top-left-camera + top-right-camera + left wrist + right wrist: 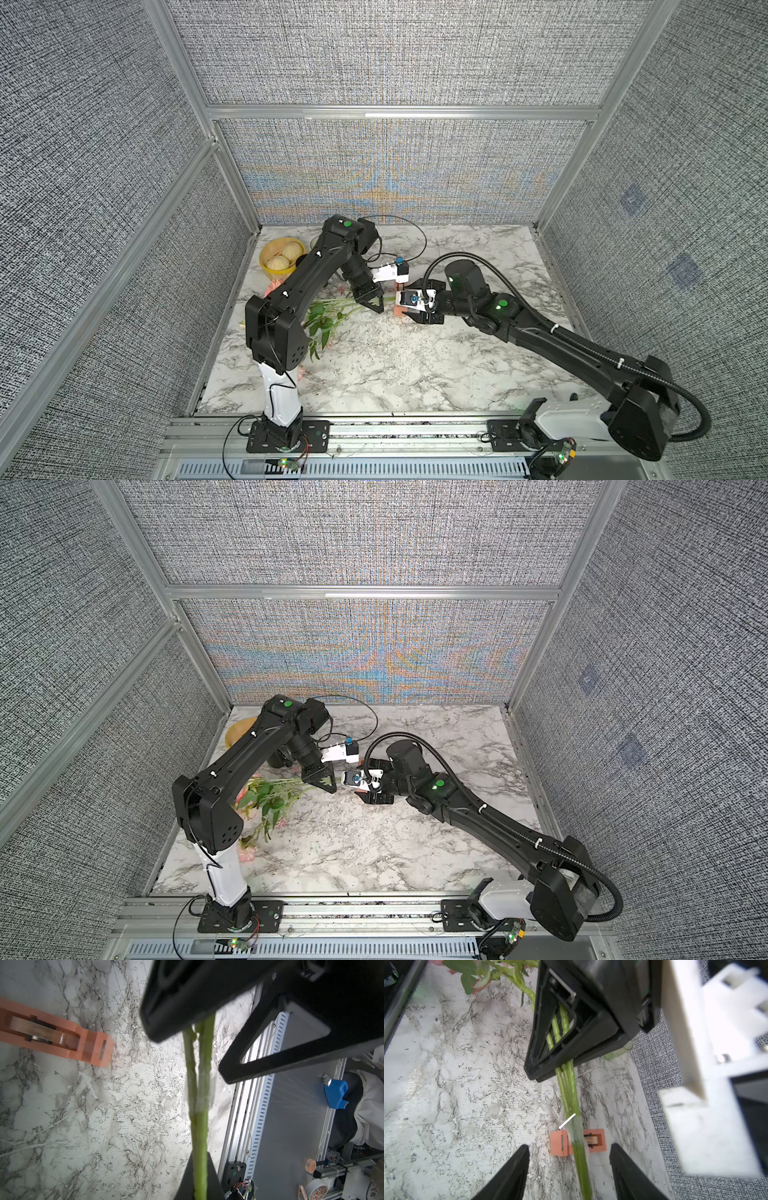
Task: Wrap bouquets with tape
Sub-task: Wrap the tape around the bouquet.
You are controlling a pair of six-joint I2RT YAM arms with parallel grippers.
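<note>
Green stems (569, 1088) of the bouquet (326, 318) are pinched in the left jaws, while the right jaws are held spread either side of the stem ends, apart from them. Clear tape (201, 1093) is seen wrapped round the stems between the two. The flowers (242, 799) are laid at the left of the table (374, 365), and the orange tape dispenser (558, 1142) is set beneath the stems.

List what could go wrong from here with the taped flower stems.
1. The clear tape on the flower stems has a loose end sticking out; it may peel open.
2. The right fingers stand open around the stems; pulling away could snag them or the sticky tape.
3. Only the left fingers clamp the stems, so they might slip.
</note>
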